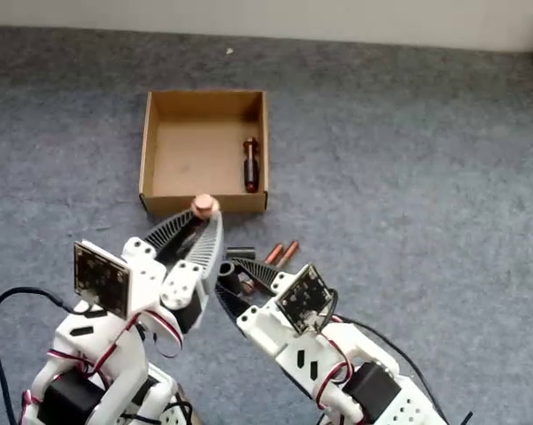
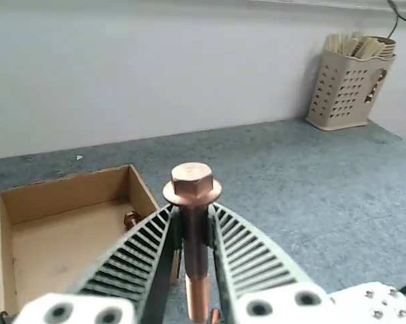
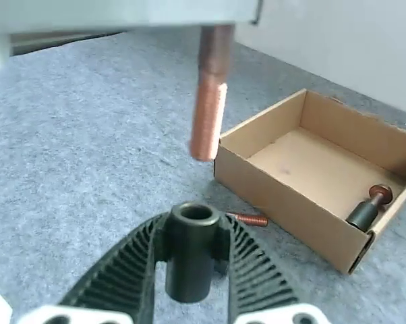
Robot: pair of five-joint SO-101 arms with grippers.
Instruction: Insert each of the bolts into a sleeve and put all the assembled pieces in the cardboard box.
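Here, the left gripper (image 2: 193,212) is closed on a copper bolt (image 2: 193,236), which is clamped upright between the white ribbed fingers. Its hexagonal flanged head is raised just above the fingertips and its shank is pointed down.

The right gripper (image 3: 193,233) is closed on a black sleeve (image 3: 189,260). The sleeve is held upright between the dark ribbed fingers with its open mouth turned upward. In the right wrist view the bolt's threaded tip is seen hanging above the sleeve's mouth, with a clear gap between them. In the high view the two grippers are placed close together near the middle of the table (image 1: 426,133), just in front of the near wall of the cardboard box (image 1: 147,150).

Two loose bolts (image 1: 282,254) are laid side by side on the grey surface, just beside the right gripper and near the box's near right corner.

The box is set open-topped toward the table's far edge, somewhat left of its middle. One assembled piece (image 1: 251,165), a bolt already seated in a dark sleeve, is laid inside along the box's right wall.

At the table's far edge a white wall (image 2: 156,67) is seen, and a beige perforated basket (image 2: 348,88) holding wooden sticks is stood against it, well apart from the box.
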